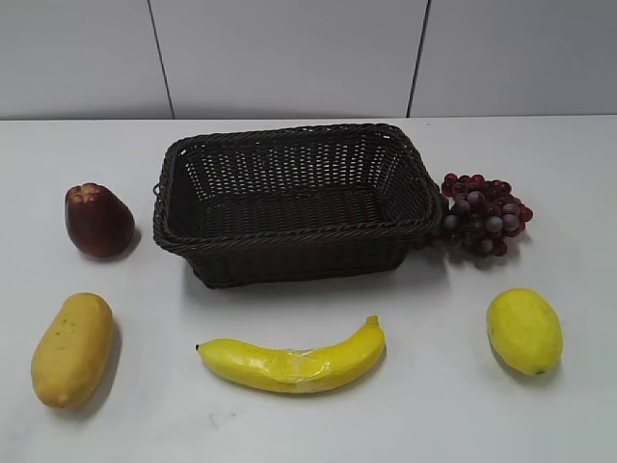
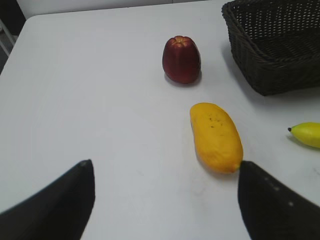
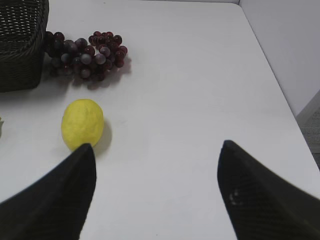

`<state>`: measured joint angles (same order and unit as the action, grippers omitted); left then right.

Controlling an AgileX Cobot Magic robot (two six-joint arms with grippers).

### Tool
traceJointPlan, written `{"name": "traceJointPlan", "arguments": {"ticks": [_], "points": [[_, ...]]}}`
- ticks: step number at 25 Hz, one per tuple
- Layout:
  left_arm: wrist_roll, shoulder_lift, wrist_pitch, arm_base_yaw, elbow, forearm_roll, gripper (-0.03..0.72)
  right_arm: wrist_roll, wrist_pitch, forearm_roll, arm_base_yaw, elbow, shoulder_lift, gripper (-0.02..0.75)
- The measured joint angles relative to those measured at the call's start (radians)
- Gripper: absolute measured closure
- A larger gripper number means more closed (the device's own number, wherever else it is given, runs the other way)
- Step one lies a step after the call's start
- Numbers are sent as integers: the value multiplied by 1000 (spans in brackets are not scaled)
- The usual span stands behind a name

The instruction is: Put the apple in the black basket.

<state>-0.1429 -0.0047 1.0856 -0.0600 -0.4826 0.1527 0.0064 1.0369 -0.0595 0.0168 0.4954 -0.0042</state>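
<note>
Six kinds of thing lie on the bench, one of each: one black basket, one apple, one mango, one banana, one lemon and one cluster of grapes. That makes five pieces of fruit around a single basket, two of them dark red and three yellow. Two grippers show in the wrist views, the left gripper and the right gripper, each with two dark jaws spread apart.
</note>
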Motion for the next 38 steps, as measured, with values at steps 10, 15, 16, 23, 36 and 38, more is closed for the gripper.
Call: {"name": "traceJointPlan", "arguments": {"ticks": [10,15,16,23,36,38], "points": [[0,0,0,0,0,0,17,1,0,0,0,0,0,167],[0,0,0,0,0,-2,31,1,0,0,0,0,0,167],[0,0,0,0,0,-2,38,1,0,0,0,0,0,167],[0,67,-73,0,-44,1,49,1,0,0,0,0,0,167],[-51,870,-366,-14,-301,125,53,0,0,0,0,0,0,167],[-91,1027,-366,-16,-370,153,53,0,0,0,0,0,0,167]]}}
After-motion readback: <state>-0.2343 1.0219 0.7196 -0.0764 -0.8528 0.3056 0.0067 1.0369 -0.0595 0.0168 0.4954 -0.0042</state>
